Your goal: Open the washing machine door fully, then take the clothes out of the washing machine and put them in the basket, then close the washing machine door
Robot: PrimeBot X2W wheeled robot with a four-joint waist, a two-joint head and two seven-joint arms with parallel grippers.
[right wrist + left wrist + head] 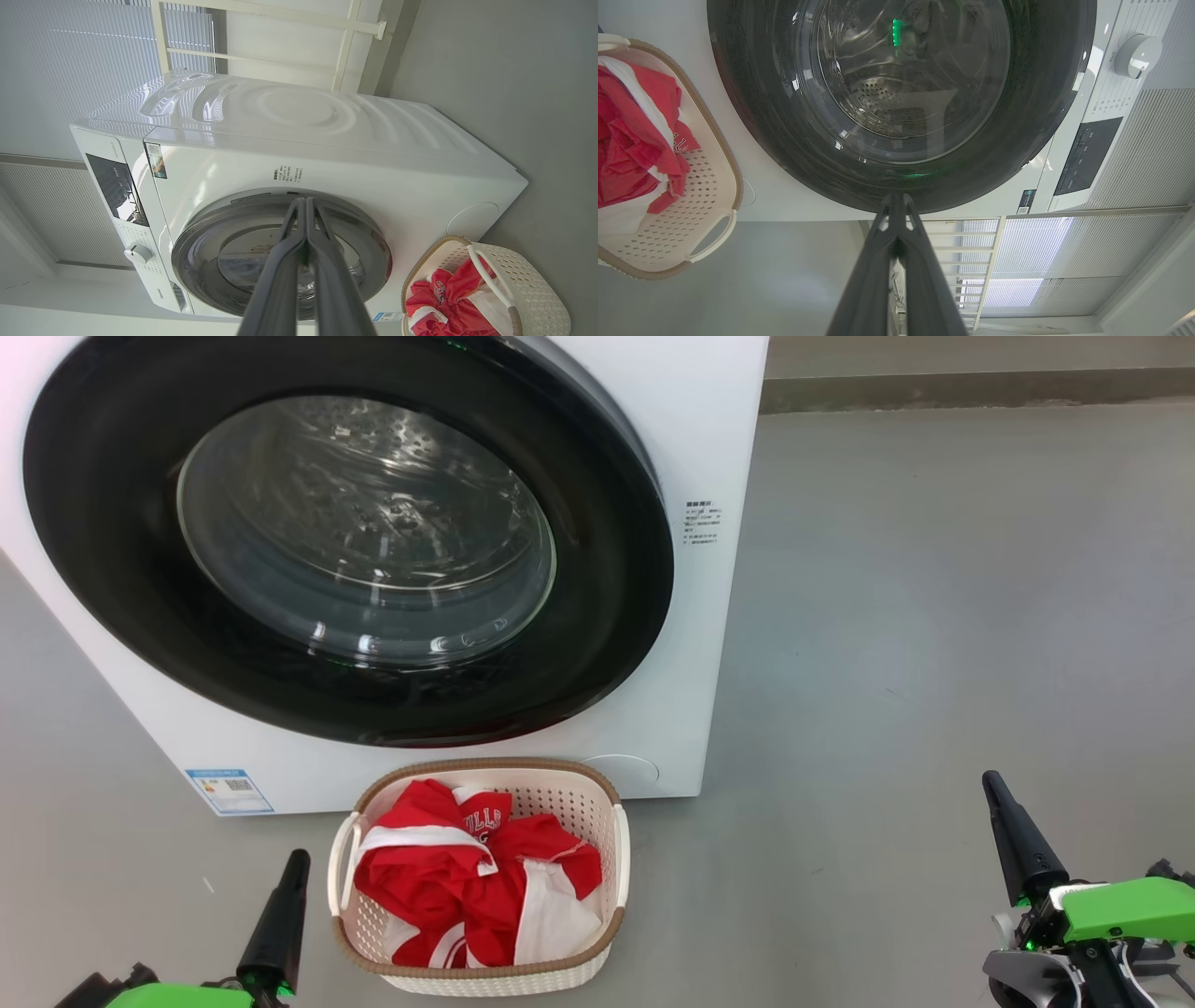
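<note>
The washing machine stands ahead with its round black-rimmed door lying flat against the front, glass window facing me. Red and white clothes are heaped in the cream basket on the floor in front of the machine. My left gripper is shut and empty, low at the left beside the basket. At the lower right my right gripper is also shut and empty, well away from the machine. The door and clothes show in the left wrist view, the door and basket in the right wrist view.
Grey floor stretches to the right of the machine up to a wall base. A control panel and dial sit on the machine's top front. Pale blinds and a white frame stand behind it.
</note>
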